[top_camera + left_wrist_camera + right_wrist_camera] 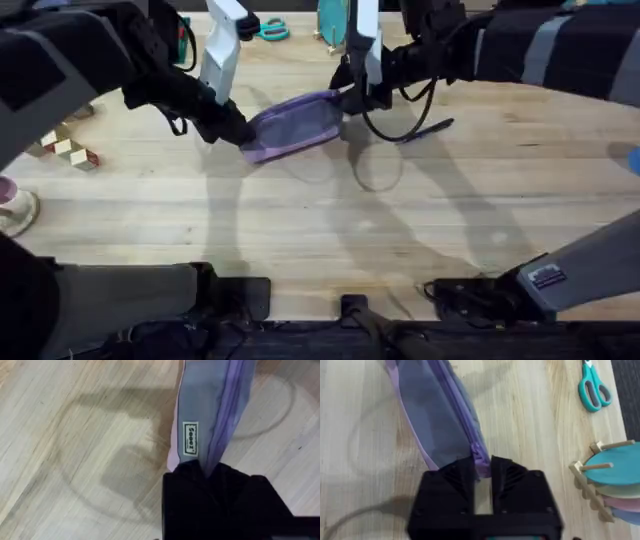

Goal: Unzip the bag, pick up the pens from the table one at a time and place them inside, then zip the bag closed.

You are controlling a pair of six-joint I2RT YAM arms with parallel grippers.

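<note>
Soft lavender-purple fabric pencil pouch (295,124), elongated and rounded, stretched slantwise across the far middle of the pale wooden plank desk (330,230), zipper running along its length, small white label near one end. Pinched at both ends, one tip in the left pincer (207,471), the other at the zipper end in the right pincer (481,467). Thin dark pen (428,129) flat on the desk just right of the pouch, apart from it.
</note>
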